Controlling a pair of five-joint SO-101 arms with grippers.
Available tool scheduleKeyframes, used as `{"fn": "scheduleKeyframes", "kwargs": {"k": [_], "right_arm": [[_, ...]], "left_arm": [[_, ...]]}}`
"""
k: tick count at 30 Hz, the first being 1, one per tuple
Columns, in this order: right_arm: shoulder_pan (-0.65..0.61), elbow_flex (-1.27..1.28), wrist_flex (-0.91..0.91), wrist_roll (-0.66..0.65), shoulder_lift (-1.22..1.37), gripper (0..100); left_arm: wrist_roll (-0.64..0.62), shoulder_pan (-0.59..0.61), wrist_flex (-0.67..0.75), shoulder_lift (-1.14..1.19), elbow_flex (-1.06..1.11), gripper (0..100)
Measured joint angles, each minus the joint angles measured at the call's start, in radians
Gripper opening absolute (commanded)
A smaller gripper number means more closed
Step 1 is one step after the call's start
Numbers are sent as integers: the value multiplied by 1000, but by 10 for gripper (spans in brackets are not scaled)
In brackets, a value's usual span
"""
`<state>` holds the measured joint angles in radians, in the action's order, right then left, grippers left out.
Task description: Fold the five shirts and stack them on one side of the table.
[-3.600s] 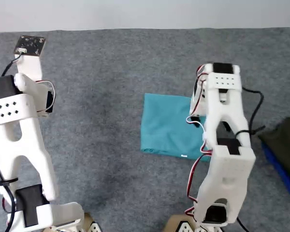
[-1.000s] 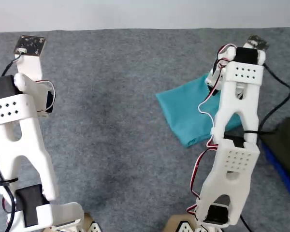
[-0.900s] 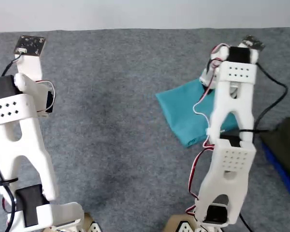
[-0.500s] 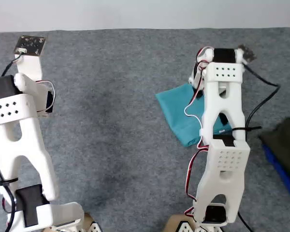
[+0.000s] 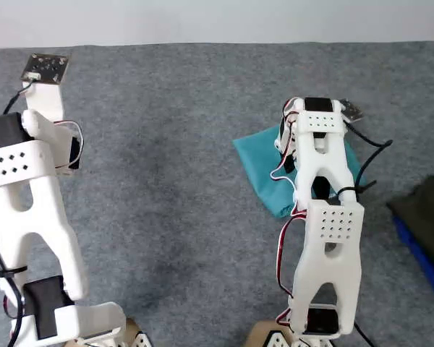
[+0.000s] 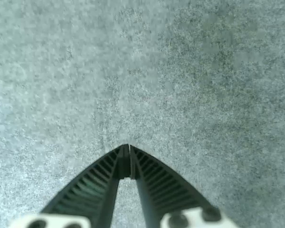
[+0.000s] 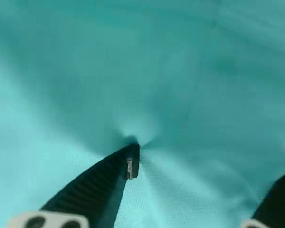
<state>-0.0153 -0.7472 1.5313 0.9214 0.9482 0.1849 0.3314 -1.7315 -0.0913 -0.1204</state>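
Right pincer [image 7: 206, 178]: spread, directly over the teal shirt [image 5: 259, 165], one tip touching it.
Left pincer [image 6: 129, 164]: pressed together, well apart.

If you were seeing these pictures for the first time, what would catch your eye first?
The folded teal shirt on the grey felt-like table, right of centre, stands out most. The right gripper is open on it, one fingertip dimpling the cloth. The left gripper is shut over bare table, and dark green cloth lies at the right edge.
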Motion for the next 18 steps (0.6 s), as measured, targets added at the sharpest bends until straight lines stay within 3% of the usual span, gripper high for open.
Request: {"fn": "scheduleKeyframes", "kwargs": {"k": [5, 14, 18], "right_arm": [[3, -5, 5, -8, 8, 399], [20, -17, 29, -54, 18, 1], [37, -9, 44, -101, 17, 8]], "left_arm": [[0, 0, 0, 0, 17, 6], [0, 0, 0, 0, 17, 6], [0, 0, 0, 0, 17, 6]]}}
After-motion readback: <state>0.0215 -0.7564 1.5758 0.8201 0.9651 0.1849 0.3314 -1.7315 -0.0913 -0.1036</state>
